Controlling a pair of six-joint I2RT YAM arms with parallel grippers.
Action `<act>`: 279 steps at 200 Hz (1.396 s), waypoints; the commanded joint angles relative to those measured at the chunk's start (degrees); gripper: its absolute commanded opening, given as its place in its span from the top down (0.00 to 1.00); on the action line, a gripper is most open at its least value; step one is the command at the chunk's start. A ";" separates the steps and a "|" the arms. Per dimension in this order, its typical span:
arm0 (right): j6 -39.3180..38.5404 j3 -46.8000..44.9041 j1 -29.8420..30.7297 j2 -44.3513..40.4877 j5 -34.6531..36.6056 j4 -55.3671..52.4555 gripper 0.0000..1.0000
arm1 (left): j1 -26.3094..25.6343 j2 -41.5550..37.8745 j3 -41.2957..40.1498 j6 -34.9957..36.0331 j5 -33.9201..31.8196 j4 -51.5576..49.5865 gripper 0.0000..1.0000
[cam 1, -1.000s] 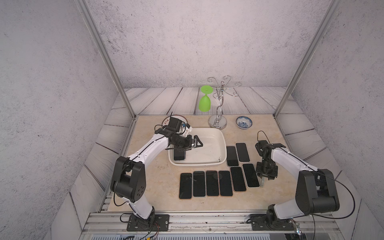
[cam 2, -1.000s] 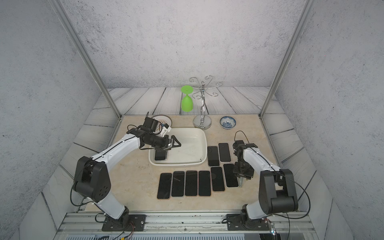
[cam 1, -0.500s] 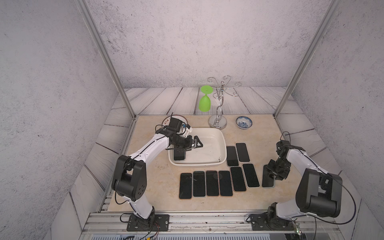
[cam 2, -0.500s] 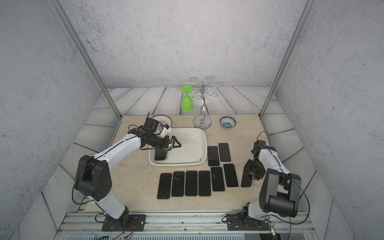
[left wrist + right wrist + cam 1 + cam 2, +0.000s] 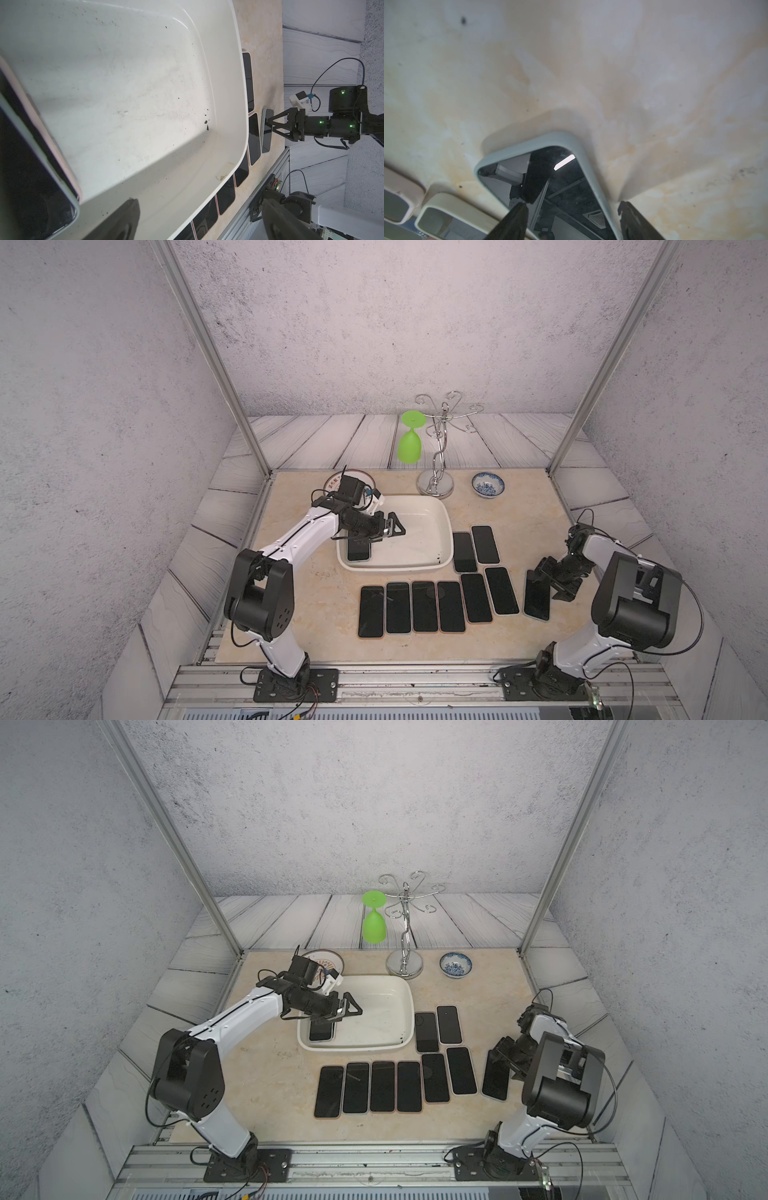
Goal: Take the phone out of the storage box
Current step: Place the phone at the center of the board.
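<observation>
Nearest, six dark-screened phones (image 5: 424, 605) lie face up in a row on the beige counter (image 5: 316, 585) (blank glass, no logo or text legible). Just beside them the right gripper (image 5: 547, 585) straddles a teal-cased phone (image 5: 536, 602). In the right wrist view its jaws stand apart, one fingertip (image 5: 517, 222) over the glass and its mate clear of the case edge, gripping nothing. Whether that phone lies flat or leans I cannot tell.

Farther on, the storage box (image 5: 444, 526), a shallow white tub speckled with dark crumbs, holds two phones, one overlapping the other, in its near corner on the left arm's side. They lie black screen up, their far ends hidden under the left gripper (image 5: 390, 527), whose jaws hang spread wide and empty. Two more phones (image 5: 473, 547) lie beside the box.

Behind are a patterned plate (image 5: 331, 960) (red marks too small to read), a blue-patterned bowl (image 5: 487, 485) and a chrome rack (image 5: 436, 487) with a green glass (image 5: 410, 445) hung upside down.
</observation>
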 commanded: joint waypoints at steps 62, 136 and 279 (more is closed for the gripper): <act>-2.99 1.46 -0.83 5.46 -10.94 5.38 0.32 | 0.17 0.35 0.02 1.11 -1.14 -1.51 0.02; -5.92 1.70 4.07 7.78 -15.59 5.61 0.36 | 0.07 -2.14 -2.55 -0.01 -1.71 -0.61 0.02; 0.59 -9.70 9.09 -4.47 -13.44 4.85 0.38 | -0.02 -5.43 -6.49 -0.86 -4.68 -0.13 0.02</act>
